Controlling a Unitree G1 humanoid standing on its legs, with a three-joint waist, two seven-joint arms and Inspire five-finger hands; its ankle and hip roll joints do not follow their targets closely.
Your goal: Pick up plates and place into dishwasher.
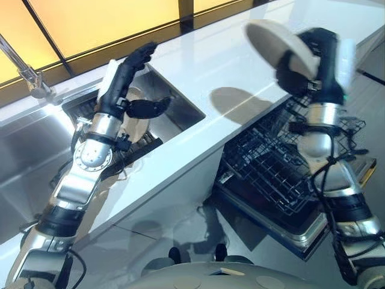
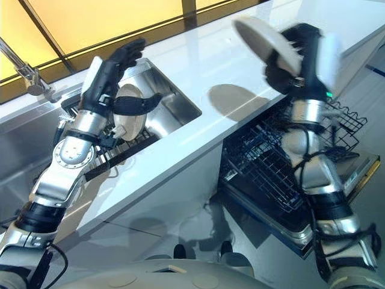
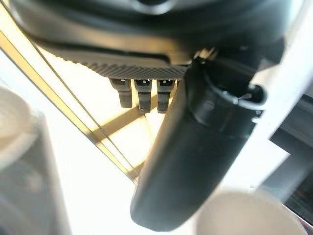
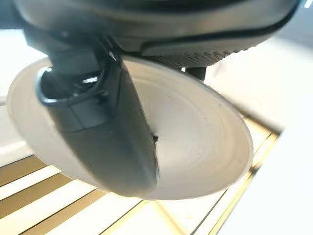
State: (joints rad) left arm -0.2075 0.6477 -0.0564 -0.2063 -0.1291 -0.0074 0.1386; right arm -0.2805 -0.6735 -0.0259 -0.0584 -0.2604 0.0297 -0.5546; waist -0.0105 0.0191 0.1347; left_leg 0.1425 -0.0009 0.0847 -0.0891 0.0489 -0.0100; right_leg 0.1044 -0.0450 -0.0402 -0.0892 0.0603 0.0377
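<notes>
White bench (image 1: 198,72) runs past a steel sink (image 1: 174,99), where the left robot hand (image 1: 129,72) hangs spread and empty over a plate (image 2: 128,120) standing just below its thumb. To the right, the right robot hand (image 1: 313,57) is raised, pinching a second plate (image 1: 274,39) tilted on edge; the open dishwasher rack (image 1: 271,162) lies directly beneath it, nearer this arm.

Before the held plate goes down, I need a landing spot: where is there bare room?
The white counter between the sink and the open dishwasher rack is bare. The rack looks empty below the right hand holding the plate. The sink is crowded: left hand and another plate.
</notes>
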